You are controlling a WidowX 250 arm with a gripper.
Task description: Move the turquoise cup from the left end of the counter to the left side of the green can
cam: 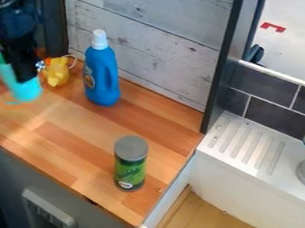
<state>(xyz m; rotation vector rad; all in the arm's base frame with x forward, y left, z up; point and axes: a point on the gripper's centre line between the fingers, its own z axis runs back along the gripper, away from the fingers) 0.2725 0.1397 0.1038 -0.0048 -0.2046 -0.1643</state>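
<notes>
Bright light, pale glare on the wooden counter; upper left dark, perhaps shadowed

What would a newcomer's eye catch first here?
Probably the blue bottle with a white cap, near the grey plank wall. Next, the green cylindrical can with a grey lid, on the wooden counter near its right edge; then the turquoise cup at the black hand, far left.

The black arm is at the upper left, its gripper pointing down, apparently slightly tilted.
</notes>
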